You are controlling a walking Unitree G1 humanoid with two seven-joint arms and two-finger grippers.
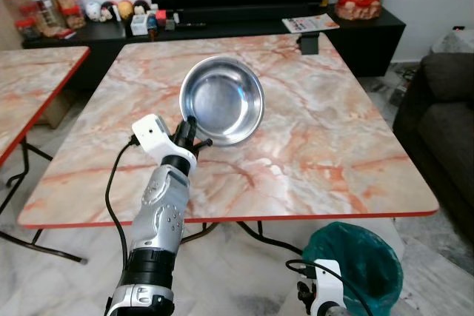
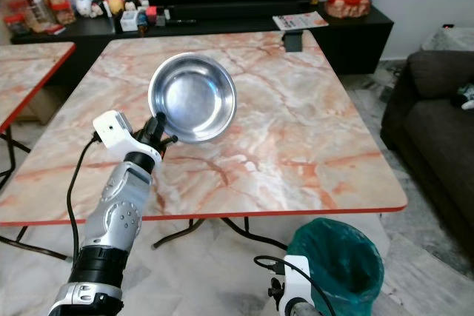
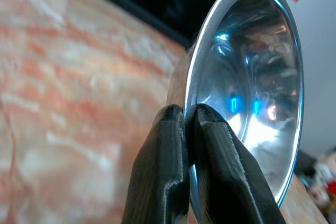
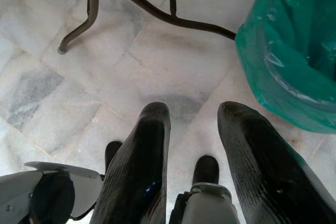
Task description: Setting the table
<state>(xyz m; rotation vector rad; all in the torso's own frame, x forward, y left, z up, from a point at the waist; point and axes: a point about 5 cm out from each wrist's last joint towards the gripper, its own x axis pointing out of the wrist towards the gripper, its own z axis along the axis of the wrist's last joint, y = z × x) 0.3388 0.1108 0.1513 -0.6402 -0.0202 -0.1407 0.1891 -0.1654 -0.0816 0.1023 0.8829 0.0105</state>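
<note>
The left hand (image 1: 189, 132) pinches the rim of the steel bowl (image 1: 222, 98), held tilted over the desk's (image 1: 333, 153) near-left part. The bowl is not yet set down, so I judge the setting barely begun. The right hand (image 4: 191, 145) hangs open, low beside the bin (image 4: 294, 51).

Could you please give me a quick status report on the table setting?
Left gripper shut on steel bowl rim, bowl tilted above marble table. Right gripper open, idle low beside green-lined bin. Nothing in the way.
</note>
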